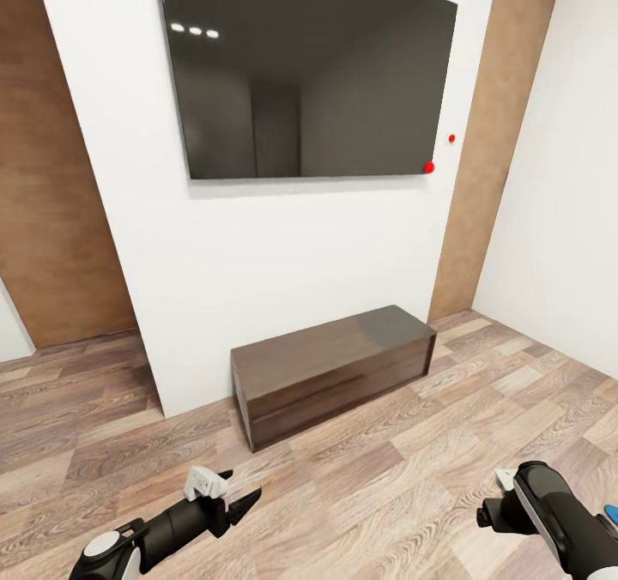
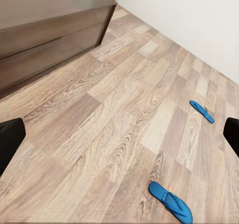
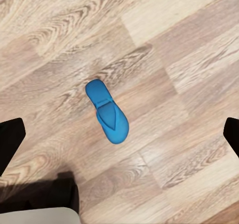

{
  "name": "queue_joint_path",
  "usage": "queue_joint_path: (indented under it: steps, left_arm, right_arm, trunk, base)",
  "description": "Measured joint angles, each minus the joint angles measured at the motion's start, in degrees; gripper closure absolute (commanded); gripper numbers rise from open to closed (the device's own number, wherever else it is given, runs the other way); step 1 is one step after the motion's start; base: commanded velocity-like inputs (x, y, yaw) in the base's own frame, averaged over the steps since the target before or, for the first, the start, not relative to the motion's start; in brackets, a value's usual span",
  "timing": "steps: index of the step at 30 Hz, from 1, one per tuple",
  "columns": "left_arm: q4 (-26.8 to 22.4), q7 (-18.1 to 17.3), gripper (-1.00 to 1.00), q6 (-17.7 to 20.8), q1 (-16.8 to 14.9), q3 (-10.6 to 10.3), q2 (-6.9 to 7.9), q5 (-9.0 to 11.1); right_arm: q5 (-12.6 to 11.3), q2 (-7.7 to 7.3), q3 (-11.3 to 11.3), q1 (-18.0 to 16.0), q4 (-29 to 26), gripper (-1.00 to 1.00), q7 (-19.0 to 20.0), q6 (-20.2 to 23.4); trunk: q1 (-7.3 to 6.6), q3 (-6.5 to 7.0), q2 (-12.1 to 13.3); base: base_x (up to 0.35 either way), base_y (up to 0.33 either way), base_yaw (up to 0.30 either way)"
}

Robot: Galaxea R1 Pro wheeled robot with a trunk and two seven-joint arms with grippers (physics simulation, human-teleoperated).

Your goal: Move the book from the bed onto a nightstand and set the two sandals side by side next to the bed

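Nearest the head camera, low in the picture, the left gripper (image 1: pixel 230 496) reaches forward over the wood-plank floor (image 1: pixel 386 468) with its two dark fingers spread apart and nothing between them. Further right, the right gripper (image 1: pixel 502 504) hangs at the lower right edge; its fingers are hard to make out from the head, but in the right wrist view the two dark fingertips sit at opposite edges of the frame, wide apart and empty.

Beyond the arms, a long low dark bench (image 1: pixel 335 370) stands against a white wall (image 1: pixel 283 254), under a big black screen (image 1: pixel 309 74). Brown wooden panels flank the wall on both sides.

The left wrist view looks across the floor past the bench (image 2: pixel 50 30) to two blue sandals: one sandal (image 2: pixel 171 201) close by and the other sandal (image 2: pixel 201 111) farther off, well apart from each other, both flat on the planks.

The right wrist view looks straight down on one blue sandal (image 3: pixel 107 111), strap side up, lying on the floor between the open fingertips but below them, untouched.
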Motion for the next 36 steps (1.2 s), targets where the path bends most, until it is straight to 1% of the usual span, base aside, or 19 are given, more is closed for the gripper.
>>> queue_joint_path:
  steps: [2,4,6,8,10,15,36]
  left_arm:
    - [0.17,0.01,-1.0,-0.02,0.0,-0.03,0.0,0.0]
    - [0.3,0.01,-1.0,-0.03,0.0,-0.04,0.0,0.0]
    - [0.38,0.01,-1.0,-0.04,0.0,-0.05,0.0,0.0]
    - [0.41,0.06,-1.0,-0.05,0.0,-0.05,-0.02,0.0]
    - [0.42,0.08,-1.0,-0.05,0.0,-0.05,-0.02,0.0]
    - [0.43,0.09,-1.0,-0.05,0.0,-0.05,-0.01,0.0]
    - [0.43,0.1,-1.0,-0.05,0.0,-0.05,-0.01,0.0]
  right_arm:
    - [0.63,0.01,0.49,0.0,0.03,-1.0,-0.19,-0.05]
    - [2.63,-0.01,1.36,0.01,0.07,-1.0,-0.36,-0.07]
    - [6.54,0.02,2.07,0.01,0.08,-1.0,-0.35,-0.08]
    - [8.77,0.07,2.32,0.01,0.09,-1.0,-0.24,-0.19]
    - [9.98,0.1,2.45,0.0,0.06,-1.0,-0.16,-0.49]
    - [11.01,0.06,2.55,0.01,0.03,-1.0,-0.01,-1.53]
    - [11.52,0.39,2.61,0.01,0.02,-1.0,0.02,-2.17]
  trunk:
    - [0.44,-0.36,-0.8]
    - [0.88,-0.72,-1.6]
    - [1.32,-1.08,-2.41]
    - [1.76,-1.44,-3.21]
    - [2.2,-1.8,-4.01]
    - [3.3,-2.69,-6.02]
    - [7.91,-6.46,-14.44]
  base:
    - [0.0,0.0,0.0]
    - [0.0,0.0,0.0]
    - [0.0,0.0,0.0]
    - [0.0,0.0,0.0]
    - [0.0,0.0,0.0]
    - [0.0,0.0,0.0]
    - [0.0,0.0,0.0]
